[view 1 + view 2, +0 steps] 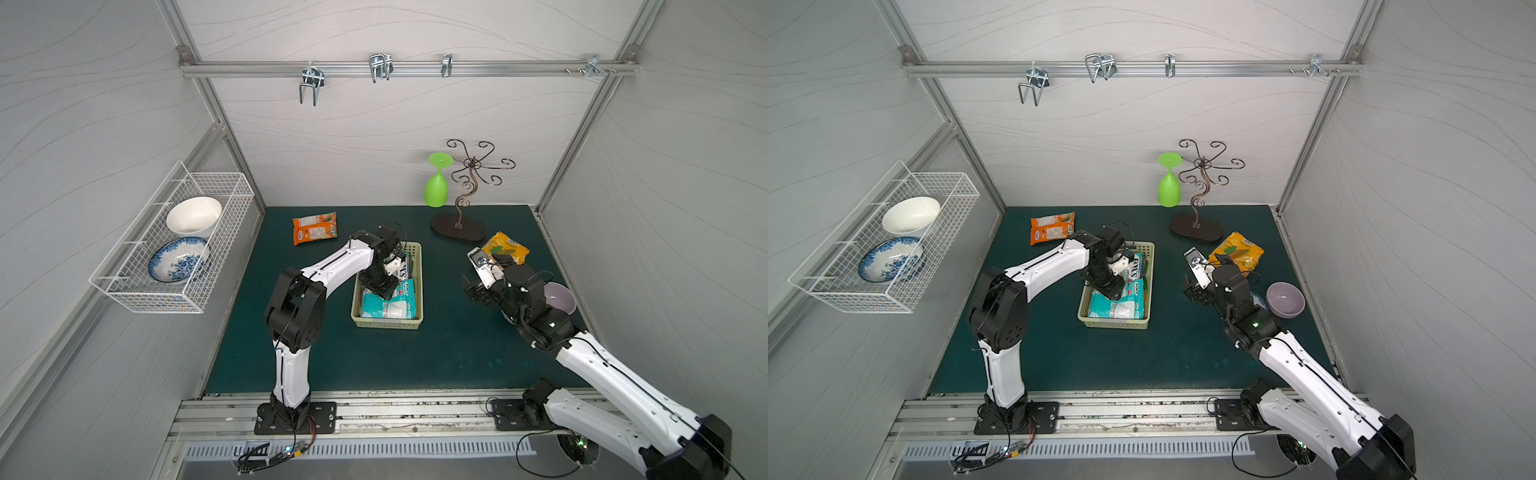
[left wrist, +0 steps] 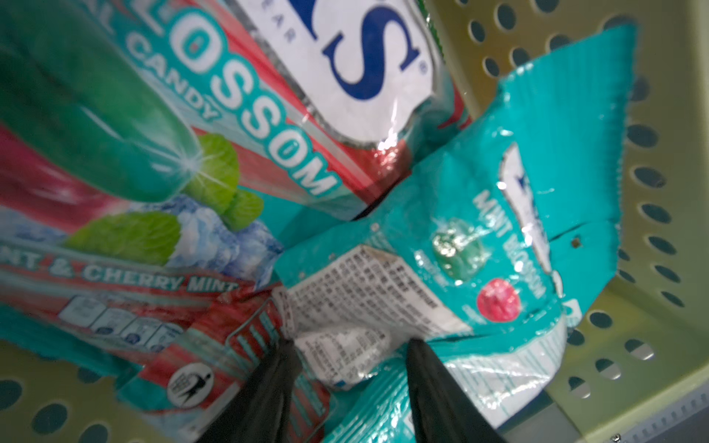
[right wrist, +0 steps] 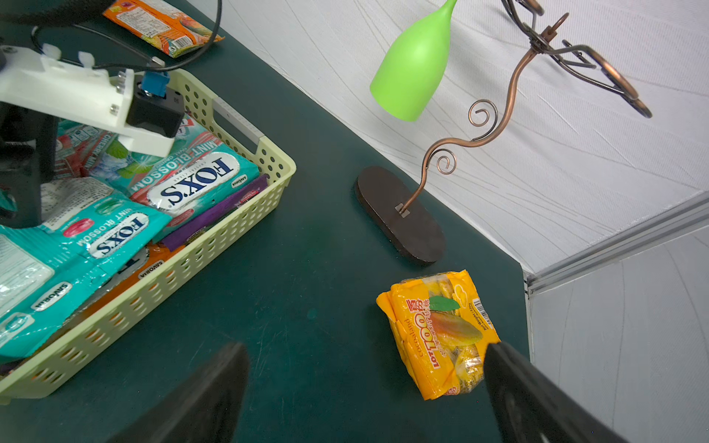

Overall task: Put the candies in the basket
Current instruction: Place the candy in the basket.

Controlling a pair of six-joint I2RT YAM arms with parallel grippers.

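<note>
The pale yellow-green basket (image 1: 388, 324) (image 1: 1113, 323) sits mid-mat with several candies inside. In the right wrist view, teal FOX'S packets (image 3: 96, 245) lie over a purple one (image 3: 215, 214). My left gripper (image 1: 380, 291) (image 2: 349, 345) is down inside the basket (image 2: 652, 115). Its fingers stand apart, and their tips rest on a crumpled teal packet (image 2: 460, 237) beside a teal-red one (image 2: 153, 153). An orange packet (image 1: 313, 228) (image 1: 1052, 227) lies at the back left. My right gripper (image 1: 484, 276) (image 3: 364, 347) hangs open over bare mat, with one finger next to a yellow packet (image 1: 509, 247) (image 3: 437, 330).
A copper curled stand (image 1: 457, 228) at the back holds an upturned green goblet (image 1: 436, 187). A lilac bowl (image 1: 561, 297) sits close beside my right arm. A white wire basket (image 1: 124, 299) on the left wall holds two bowls.
</note>
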